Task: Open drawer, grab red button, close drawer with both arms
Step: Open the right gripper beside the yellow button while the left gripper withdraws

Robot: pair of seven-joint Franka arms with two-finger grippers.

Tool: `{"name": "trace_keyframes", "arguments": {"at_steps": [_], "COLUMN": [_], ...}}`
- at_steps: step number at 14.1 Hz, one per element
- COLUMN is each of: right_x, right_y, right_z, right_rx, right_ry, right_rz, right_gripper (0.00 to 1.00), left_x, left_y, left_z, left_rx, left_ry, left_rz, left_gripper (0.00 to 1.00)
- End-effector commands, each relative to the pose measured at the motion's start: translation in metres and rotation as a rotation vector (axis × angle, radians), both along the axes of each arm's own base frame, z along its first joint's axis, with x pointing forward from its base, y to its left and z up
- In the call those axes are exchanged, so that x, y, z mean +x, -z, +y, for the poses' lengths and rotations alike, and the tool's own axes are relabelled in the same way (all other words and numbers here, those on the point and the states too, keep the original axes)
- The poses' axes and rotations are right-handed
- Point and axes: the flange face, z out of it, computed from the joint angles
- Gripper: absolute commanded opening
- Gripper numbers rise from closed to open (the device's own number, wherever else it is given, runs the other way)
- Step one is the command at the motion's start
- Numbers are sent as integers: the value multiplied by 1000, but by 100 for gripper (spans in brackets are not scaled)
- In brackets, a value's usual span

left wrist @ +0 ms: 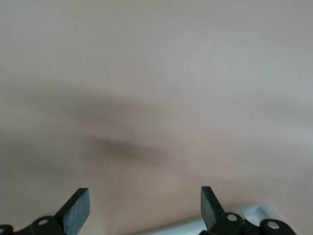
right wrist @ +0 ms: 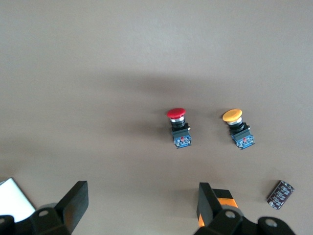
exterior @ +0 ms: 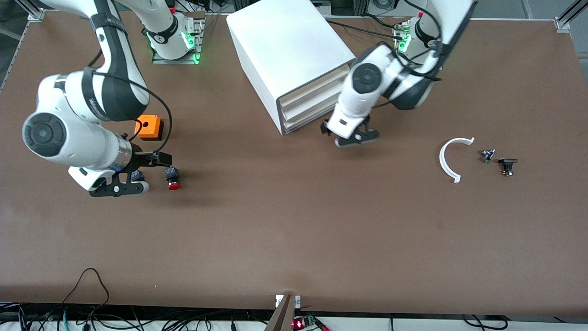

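The button, red cap and dark body, lies on its side on the bare brown table toward the right arm's end, nearer the front camera than the orange cube. We see the right gripper just beside it, fingers spread apart and holding nothing; its wrist view shows an orange-capped button beside the red one. At the white cabinet, all three drawers, the drawer included, sit pushed in. The left gripper hangs in front of them, its claw apart and empty. A white arc and two small dark parts lie toward the left arm's end
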Motion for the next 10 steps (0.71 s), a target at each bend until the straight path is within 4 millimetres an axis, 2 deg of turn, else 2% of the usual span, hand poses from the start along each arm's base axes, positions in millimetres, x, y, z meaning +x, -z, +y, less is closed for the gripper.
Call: {"name": "trace_keyframes", "arguments": {"at_steps": [1, 3, 4, 5, 7, 10], "right_x": [-1, -6, -9, -10, -16, -29], "right_y": [-26, -53, -67, -77, -94, -112], "right_z": [-7, -22, -39, -66, -106, -134], "right_rx": [-49, -106, -114, -105, -83, -88], "right_ry": [-11, -17, 5, 48, 107, 164], "right_rz": [-36, -82, -89, -92, -108, -93], "right_gripper": [100, 100, 100, 100, 100, 100], "left_x": [39, 58, 53, 48, 37, 23], "left_y": [-42, -73, -91, -113, -157, -203], "left_z": [42, 80, 87, 97, 128, 182], "left_rx": [-3, 9, 23, 44, 93, 134], "left_ry": [-78, -85, -19, 35, 61, 47], "left_rz": [-80, -138, -156, -157, -130, -98], "left_gripper": [100, 100, 100, 100, 100, 100]}}
